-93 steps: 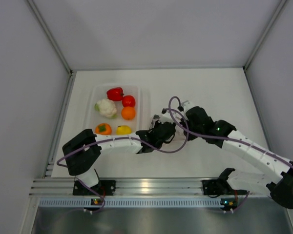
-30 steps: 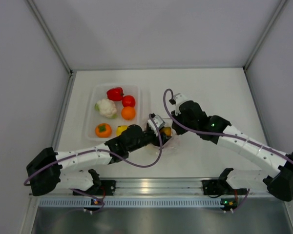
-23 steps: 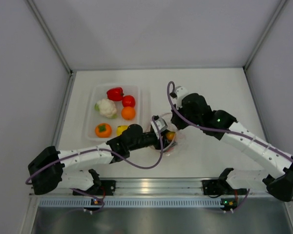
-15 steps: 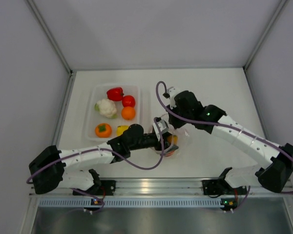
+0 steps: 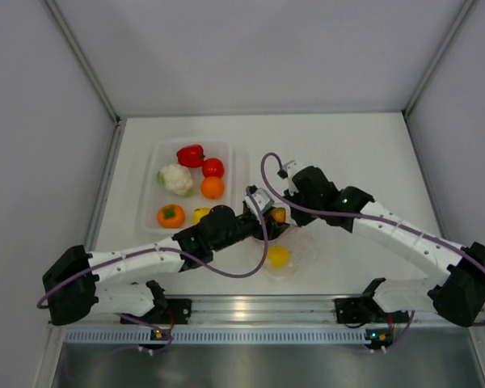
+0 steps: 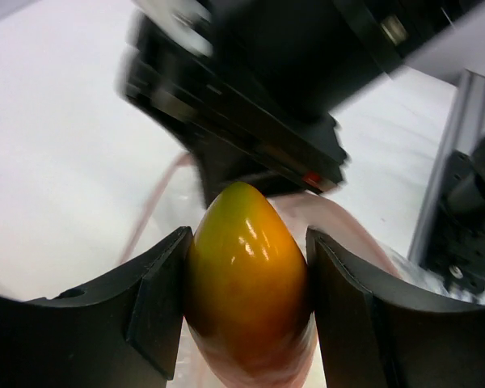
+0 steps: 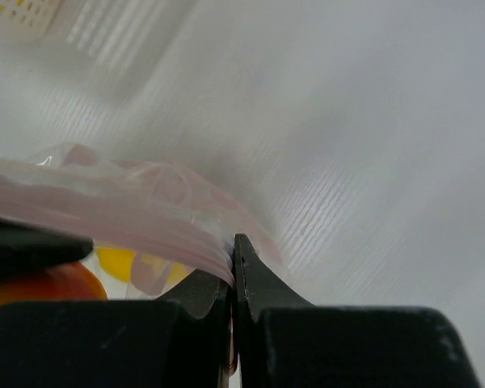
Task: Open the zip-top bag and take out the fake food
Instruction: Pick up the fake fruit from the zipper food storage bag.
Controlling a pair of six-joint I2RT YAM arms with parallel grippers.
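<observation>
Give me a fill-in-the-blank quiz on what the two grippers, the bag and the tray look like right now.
The right gripper pinches the zip-top bag by its ____ strip. One ____ piece of fake food lies inside the bag. The tray holds ____ pieces. The left gripper clamps exactly ____ orange-yellow fruit.
Missing words: pink, yellow, six, one.

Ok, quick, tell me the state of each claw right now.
Left claw: closed on an orange fruit.
Right claw: closed, pinching the bag by its pink edge.
</observation>
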